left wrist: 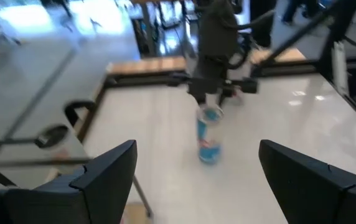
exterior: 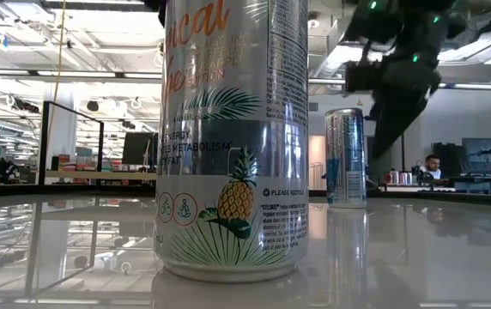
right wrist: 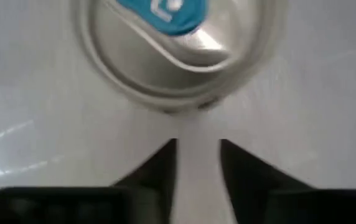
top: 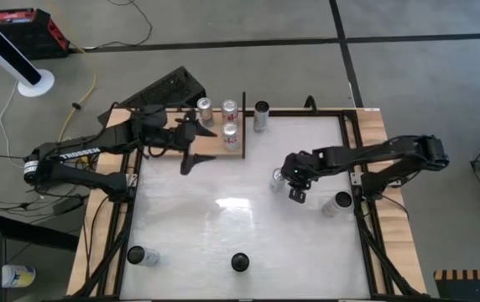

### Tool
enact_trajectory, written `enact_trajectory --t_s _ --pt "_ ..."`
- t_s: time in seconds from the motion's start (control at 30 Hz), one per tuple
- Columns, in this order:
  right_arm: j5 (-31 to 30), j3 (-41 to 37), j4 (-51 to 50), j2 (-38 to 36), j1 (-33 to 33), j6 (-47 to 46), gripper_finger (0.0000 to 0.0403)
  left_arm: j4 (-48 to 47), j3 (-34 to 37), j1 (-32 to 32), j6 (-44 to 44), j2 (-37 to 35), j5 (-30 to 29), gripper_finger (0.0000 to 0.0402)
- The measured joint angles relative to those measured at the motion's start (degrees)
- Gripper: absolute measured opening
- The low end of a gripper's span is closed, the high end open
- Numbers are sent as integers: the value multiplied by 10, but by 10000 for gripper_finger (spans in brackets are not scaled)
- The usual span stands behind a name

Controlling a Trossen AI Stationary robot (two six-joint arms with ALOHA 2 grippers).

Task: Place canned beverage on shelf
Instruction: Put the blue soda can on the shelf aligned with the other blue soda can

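The right tool hung over a blue-and-silver can standing right of the white counter's centre, its fingers drawn narrow just beside the can's top, gripping nothing that could be seen. A close this shallow could likely clip the rim and topple the can. The left tool waited wide open by the shelf at eleven o'clock, where three cans left some free board; open counter lay between.
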State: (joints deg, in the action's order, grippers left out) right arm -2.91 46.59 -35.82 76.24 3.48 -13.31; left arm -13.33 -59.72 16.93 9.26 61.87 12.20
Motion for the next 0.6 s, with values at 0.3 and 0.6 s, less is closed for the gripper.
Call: enact_trajectory --t_s 0.3,0.6 --pt "-3 -28 125 89 8 60 27 168 149 -33 6 1 28 322" --pt "5 -31 311 141 -1 184 20 303 251 -40 6 1 24 322"
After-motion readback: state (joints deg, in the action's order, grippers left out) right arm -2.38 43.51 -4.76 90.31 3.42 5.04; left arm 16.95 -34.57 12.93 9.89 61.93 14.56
